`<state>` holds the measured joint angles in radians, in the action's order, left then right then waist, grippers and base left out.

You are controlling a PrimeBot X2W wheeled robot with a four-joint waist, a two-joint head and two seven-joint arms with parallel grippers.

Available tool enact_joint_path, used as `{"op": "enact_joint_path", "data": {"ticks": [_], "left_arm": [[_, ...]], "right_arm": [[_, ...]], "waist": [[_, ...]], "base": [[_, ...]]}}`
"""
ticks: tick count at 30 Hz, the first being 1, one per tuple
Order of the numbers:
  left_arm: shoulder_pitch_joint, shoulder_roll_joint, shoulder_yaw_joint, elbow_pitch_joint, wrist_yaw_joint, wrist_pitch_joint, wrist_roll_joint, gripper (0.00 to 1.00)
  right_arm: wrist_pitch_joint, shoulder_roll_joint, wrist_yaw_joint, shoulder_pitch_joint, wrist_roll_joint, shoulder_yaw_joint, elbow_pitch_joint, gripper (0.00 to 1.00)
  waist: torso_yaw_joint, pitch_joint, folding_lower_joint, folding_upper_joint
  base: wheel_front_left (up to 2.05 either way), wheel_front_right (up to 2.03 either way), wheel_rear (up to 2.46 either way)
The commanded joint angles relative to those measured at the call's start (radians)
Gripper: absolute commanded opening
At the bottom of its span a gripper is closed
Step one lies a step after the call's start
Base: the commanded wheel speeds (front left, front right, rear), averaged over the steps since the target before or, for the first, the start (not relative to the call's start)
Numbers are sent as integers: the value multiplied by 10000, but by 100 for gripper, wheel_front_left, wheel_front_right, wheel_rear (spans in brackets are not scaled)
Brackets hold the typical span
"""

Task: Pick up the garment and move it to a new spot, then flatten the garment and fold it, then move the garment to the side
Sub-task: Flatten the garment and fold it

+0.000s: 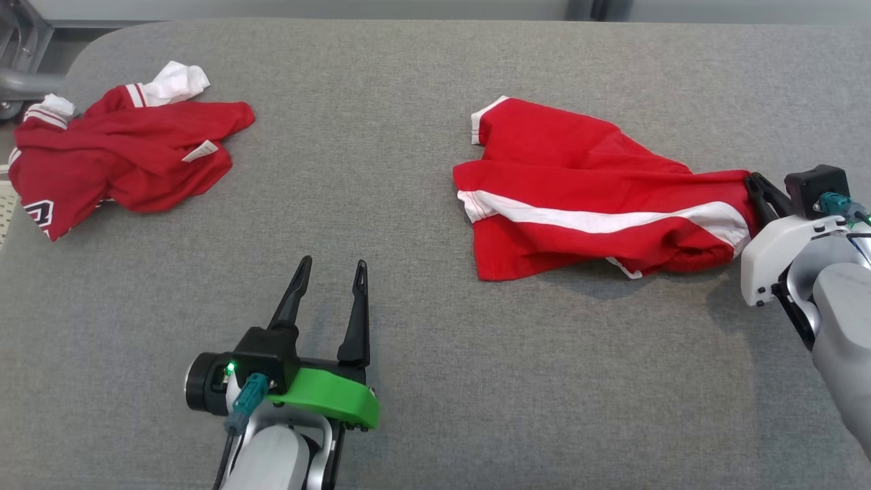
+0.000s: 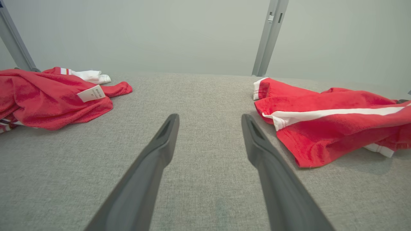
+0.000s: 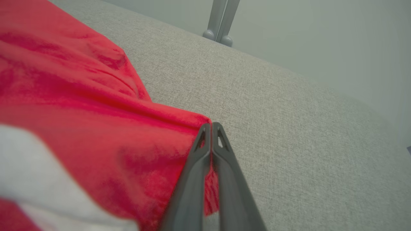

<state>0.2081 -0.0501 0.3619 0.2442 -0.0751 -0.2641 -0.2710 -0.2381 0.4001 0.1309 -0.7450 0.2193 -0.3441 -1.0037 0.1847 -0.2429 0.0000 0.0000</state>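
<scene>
red garment (image 1: 578,197) in right pincer (image 1: 754,182)

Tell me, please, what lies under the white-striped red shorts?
The red shorts rest on the grey cloth tabletop, visible all around them; anything beneath is hidden by the fabric. The right gripper pinches their end.

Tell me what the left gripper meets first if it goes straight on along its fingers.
Nothing, it seems: the left gripper points along the grey surface between the crumpled jersey and the red shorts; its height is unclear.
</scene>
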Motion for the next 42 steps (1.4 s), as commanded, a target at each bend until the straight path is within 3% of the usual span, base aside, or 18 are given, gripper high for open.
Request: {"op": "enact_joint_path", "data": {"ticks": [1, 9, 17, 22, 29, 42], "left_arm": [[141, -8, 2, 33, 27, -4, 73, 100], [35, -10, -102, 107, 120, -4, 215, 100], [-146, -12, -208, 78, 172, -4, 356, 100], [-329, -13, -274, 70, 214, -4, 337, 100], [-620, -13, -590, 123, 238, -4, 184, 100], [-1669, -13, -1550, -31, 341, -3, 187, 100]], "right_arm": [[-129, 0, -3, -84, 110, 16, -57, 100], [-272, 30, -3, 258, 589, 309, 744, 100], [-275, 97, -1, 1838, 817, 1607, 3013, 100], [-277, -375, -1, 3147, 678, 2419, 4355, 100], [-278, -1675, -1, 4632, 135, 3145, 6020, 100], [-279, -2761, -1, 5982, -531, 2939, 7495, 100]], "waist": [[-233, 5, 0, 0], [-925, 172, 0, 0], [-1565, 548, 0, 0], [-1887, 815, 0, 0], [-2285, 1286, 0, 0], [-2256, 2207, 0, 0]], "base": [[0, 0, 0], [0, 0, 0], [0, 0, 0], [0, 0, 0], [0, 0, 0], [0, 0, 0]]}}
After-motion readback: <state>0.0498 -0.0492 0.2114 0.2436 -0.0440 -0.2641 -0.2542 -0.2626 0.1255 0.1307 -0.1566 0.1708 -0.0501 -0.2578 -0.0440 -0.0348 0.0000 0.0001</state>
